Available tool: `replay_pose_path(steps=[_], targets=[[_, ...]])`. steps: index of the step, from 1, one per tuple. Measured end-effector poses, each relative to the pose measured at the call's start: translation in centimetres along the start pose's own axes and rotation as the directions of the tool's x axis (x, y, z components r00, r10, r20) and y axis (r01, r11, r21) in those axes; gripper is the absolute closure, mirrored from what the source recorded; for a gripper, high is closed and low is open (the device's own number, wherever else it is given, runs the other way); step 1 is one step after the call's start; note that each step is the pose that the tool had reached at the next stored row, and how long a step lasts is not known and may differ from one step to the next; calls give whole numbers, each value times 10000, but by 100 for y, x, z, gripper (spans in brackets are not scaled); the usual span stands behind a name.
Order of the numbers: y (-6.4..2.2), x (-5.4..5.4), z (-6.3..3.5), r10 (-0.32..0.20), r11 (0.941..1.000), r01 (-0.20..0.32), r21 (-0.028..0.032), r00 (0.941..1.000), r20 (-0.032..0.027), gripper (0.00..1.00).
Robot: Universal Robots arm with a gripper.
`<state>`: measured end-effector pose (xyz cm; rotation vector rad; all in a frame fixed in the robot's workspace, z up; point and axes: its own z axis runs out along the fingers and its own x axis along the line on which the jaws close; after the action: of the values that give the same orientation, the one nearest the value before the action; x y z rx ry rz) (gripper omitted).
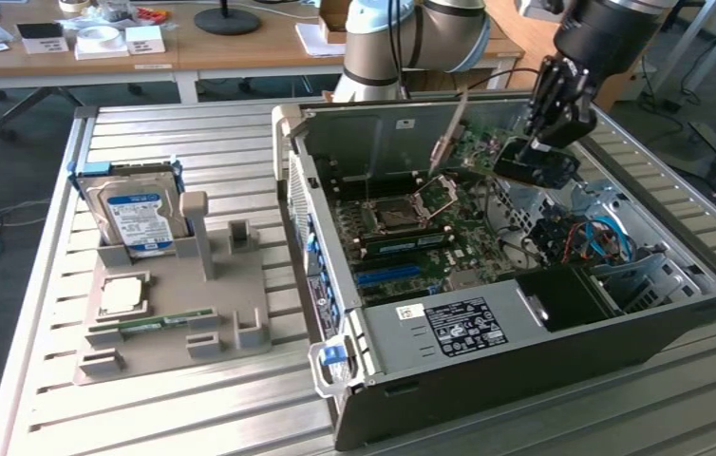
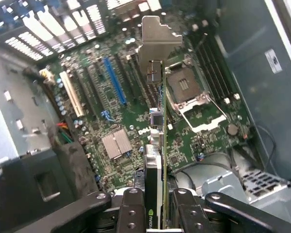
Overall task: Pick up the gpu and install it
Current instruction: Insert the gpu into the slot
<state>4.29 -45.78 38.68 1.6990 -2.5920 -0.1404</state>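
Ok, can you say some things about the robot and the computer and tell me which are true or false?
The gripper holds the thin green-and-black gpu card with a silver bracket. True.
The gpu card is already plugged in. False: the gripper holds it above the green motherboard.
The silver hard drive with the blue-white label lies flat. False: it stands on its edge in the grey holder.
The square silver processor socket is empty. True.
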Motion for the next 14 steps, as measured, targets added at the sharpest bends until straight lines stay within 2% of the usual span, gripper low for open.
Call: replay_pose_path(steps=[3, 6, 14], targets=[[0, 0, 0, -553, 9985, 553, -10, 9985, -54, 74], [0, 0, 2, -1088, 9941, 1088, -24, 9940, -105, 74], [-1, 0, 3, -2355, 9719, 2354, -67, 9716, -226, 74]])
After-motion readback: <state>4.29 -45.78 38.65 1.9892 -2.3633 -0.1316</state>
